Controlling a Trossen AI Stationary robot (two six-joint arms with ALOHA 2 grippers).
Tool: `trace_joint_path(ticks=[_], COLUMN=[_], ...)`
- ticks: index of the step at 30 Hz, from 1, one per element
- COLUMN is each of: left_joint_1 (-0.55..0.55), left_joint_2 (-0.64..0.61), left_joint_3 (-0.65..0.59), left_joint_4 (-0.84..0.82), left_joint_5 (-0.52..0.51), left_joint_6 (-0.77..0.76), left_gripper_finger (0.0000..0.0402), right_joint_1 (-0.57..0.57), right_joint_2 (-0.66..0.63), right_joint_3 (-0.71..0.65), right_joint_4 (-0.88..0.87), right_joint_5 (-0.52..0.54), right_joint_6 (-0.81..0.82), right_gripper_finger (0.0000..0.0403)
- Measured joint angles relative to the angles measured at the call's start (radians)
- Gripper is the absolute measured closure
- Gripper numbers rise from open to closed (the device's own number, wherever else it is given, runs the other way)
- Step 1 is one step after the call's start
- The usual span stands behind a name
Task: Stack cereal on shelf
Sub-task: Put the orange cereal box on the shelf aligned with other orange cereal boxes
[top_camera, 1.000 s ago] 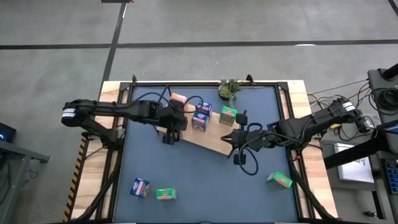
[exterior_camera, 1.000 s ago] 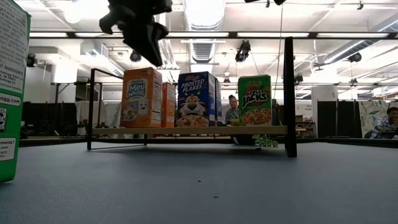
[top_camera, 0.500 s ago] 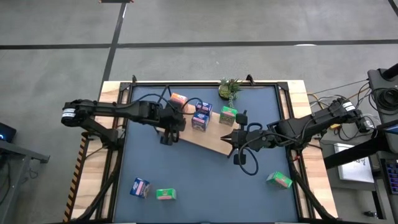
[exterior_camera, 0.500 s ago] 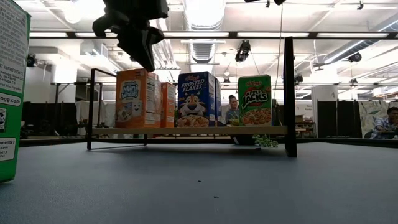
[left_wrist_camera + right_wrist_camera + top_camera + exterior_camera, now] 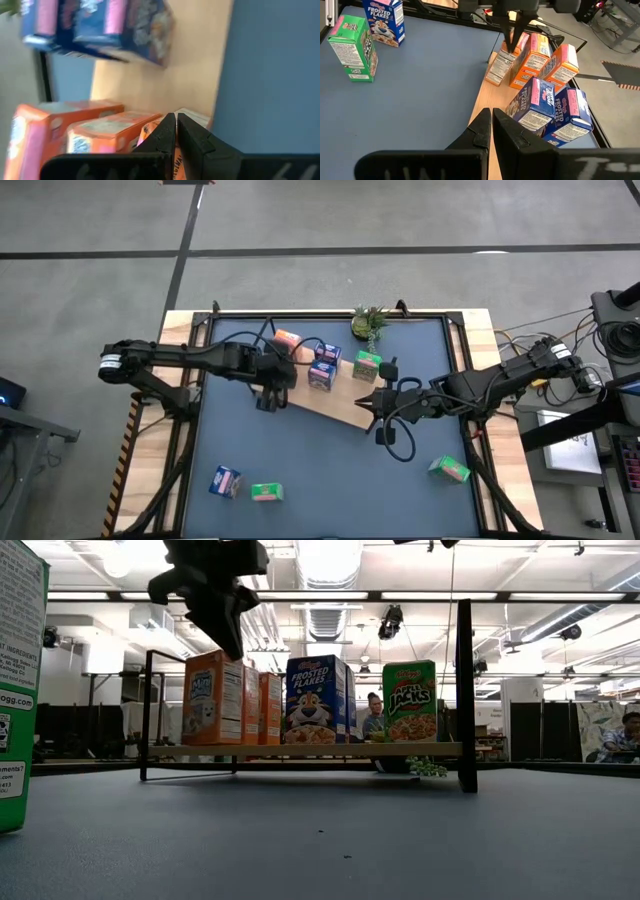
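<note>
Shelf | left fingers closed above orange cereal

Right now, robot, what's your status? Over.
Left tool shut, tip at top of orange box on shelf. Right tool shut, idle at shelf's other end. Three loose boxes on table. Nothing blocking.

Orange-red boxes, blue-purple boxes with pink tops, a green box, all printed, on the light-wood shelf.
</note>
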Motion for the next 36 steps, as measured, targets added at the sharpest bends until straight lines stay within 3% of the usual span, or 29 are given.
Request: trace_joint_path(ticks=[5, 36], left_joint_1=[0.000, 0.000], left_joint_2=[0.000, -0.002], left_joint_3=[0.000, 0.040], left_joint_4=[0.001, -0.062], left_joint_5=[-0.052, -0.053], left_joint_6=[-0.022, -0.079], left_gripper_finger=[0.0400, 0.0400], right_joint_1=[0.000, 0.000], right_joint_2=[0.000, 0.000], right_joint_3=[0.000, 0.000], right_joint_4=[0.000, -0.001], right_joint_5=[0.000, 0.000], right_joint_6=[0.007, 0.018], right_gripper_finger=[0.0394, 0.0394])
